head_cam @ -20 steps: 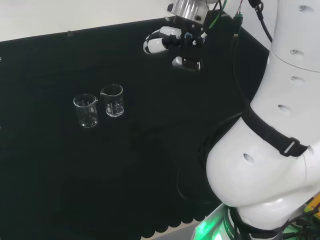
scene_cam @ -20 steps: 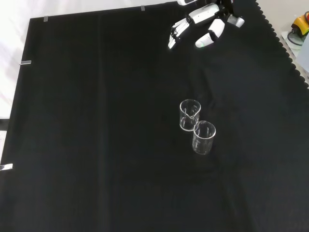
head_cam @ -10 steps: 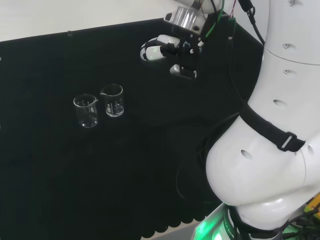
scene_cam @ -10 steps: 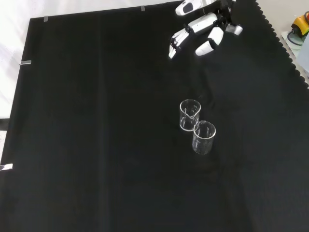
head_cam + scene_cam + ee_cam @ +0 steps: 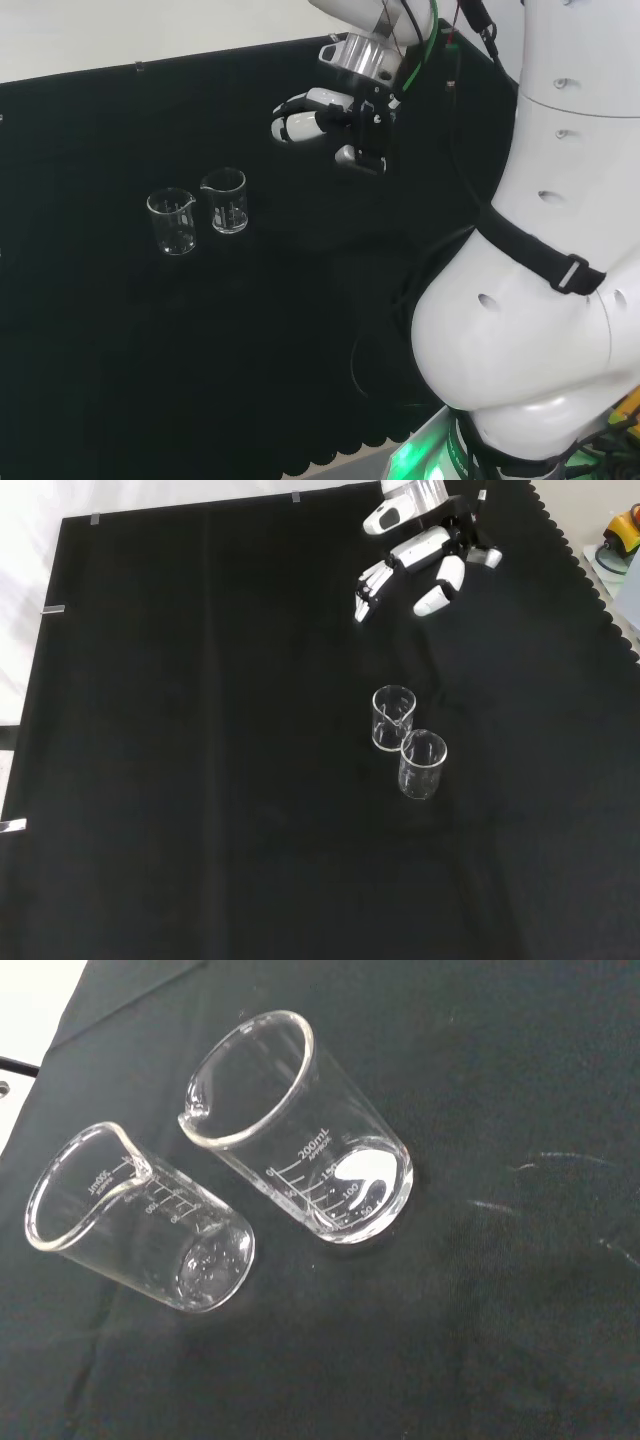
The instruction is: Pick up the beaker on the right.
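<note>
Glass beakers stand together (both upright), well apart from the open, empty hand.

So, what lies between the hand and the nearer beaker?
Only bare black cloth, as the front view shows, between the hand and the nearer beaker.

My black and white hand hangs in the air off the end of my white arm, fingers stretched out and spread, thumb apart, holding nothing.
</note>
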Available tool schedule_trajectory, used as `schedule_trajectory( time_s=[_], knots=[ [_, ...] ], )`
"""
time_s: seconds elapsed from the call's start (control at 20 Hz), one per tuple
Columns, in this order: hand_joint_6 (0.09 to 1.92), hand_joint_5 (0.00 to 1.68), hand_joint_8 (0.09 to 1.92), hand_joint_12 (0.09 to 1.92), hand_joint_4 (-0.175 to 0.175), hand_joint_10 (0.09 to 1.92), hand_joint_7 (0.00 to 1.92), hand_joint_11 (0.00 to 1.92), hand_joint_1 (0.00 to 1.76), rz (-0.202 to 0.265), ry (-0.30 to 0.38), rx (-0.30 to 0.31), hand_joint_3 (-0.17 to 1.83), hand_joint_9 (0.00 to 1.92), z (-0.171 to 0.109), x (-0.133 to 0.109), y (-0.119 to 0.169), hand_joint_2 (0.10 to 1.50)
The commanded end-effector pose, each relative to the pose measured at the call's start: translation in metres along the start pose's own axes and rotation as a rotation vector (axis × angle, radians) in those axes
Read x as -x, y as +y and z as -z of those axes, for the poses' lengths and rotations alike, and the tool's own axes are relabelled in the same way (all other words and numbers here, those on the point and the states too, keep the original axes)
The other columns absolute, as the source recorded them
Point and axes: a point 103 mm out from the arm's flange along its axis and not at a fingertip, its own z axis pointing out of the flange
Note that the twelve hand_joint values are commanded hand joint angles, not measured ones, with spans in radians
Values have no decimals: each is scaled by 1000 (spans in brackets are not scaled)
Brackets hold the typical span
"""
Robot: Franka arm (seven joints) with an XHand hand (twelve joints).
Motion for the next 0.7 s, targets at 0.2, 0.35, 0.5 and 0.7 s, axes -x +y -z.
schedule_trajectory(
  time_s=[0.2, 0.35, 0.5, 0.7],
  knots=[
    [87, 370, 477, 1171, -34, 559, 253, 0, 664, 34, 18, -17, 978, 354, -9, 8, 8, 587],
    [87, 394, 505, 1266, -39, 570, 298, 0, 738, 50, 19, 1, 1012, 406, -8, 10, 9, 522],
    [87, 404, 523, 1328, -41, 575, 321, 12, 805, 64, 12, 10, 1042, 450, -9, 12, 10, 451],
    [87, 404, 534, 1354, -45, 582, 326, 143, 876, 87, 24, 20, 1058, 512, -13, 13, 11, 382]
  ],
)
